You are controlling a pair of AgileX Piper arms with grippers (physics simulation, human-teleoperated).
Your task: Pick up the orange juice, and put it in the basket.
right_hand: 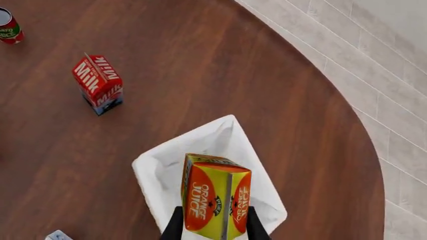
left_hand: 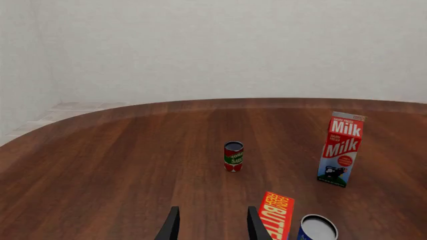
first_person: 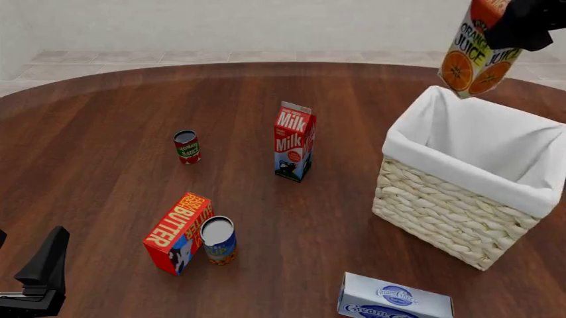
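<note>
My right gripper [right_hand: 211,225] is clamped on the orange juice [right_hand: 215,195] at its top end, high above the basket [first_person: 442,212]. Stiff, light carton, slick sides; grip looks firm. Left gripper [left_hand: 212,225] idle, fingers apart.

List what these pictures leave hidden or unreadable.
- Orange juice top: cut off by the front view's upper edge, covered by the right end effector.
- Basket floor: hidden by its liner and the carton.
- Left end effector: only the fingertips show.
- Red can label: too small.
</note>
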